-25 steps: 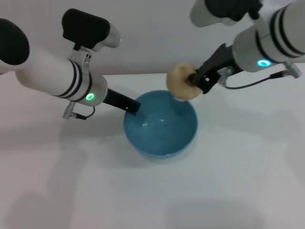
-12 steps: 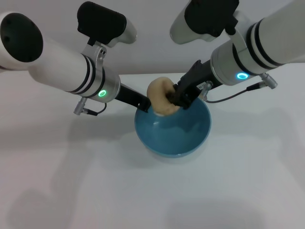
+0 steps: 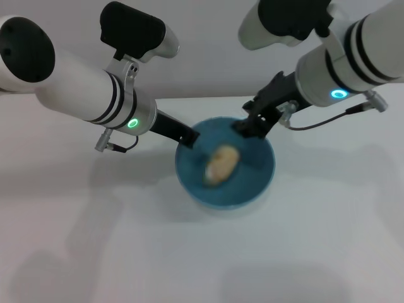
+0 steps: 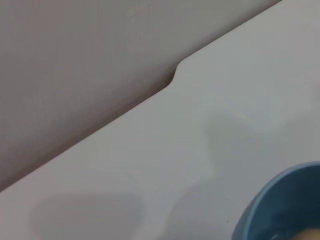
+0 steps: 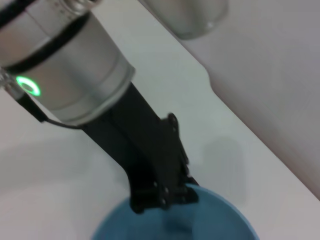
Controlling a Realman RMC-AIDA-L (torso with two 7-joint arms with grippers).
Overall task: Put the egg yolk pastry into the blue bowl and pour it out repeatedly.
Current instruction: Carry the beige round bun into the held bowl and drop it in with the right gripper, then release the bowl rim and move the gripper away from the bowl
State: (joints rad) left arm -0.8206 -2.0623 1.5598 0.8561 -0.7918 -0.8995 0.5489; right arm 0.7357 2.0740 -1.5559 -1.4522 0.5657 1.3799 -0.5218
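White tabletop against a pale wall: pastry dropped, bowl gripped by the rim.

The left gripper (image 3: 188, 137) is pinched on the ten o'clock rim of the glossy light-blue bowl (image 3: 262, 183). Inside lies the lumpy tan egg yolk pastry (image 3: 222, 163), long axis running one to seven o'clock. The right gripper (image 3: 251, 125) hangs spread and empty at the pastry's one o'clock.

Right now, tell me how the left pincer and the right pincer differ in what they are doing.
The left pincer is clamped on the rim of the blue bowl; the right pincer holds nothing. The left one touches the bowl at its left edge; the right one hangs over the far rim, apart from the egg yolk pastry lying inside. Both are black and angled toward the bowl.
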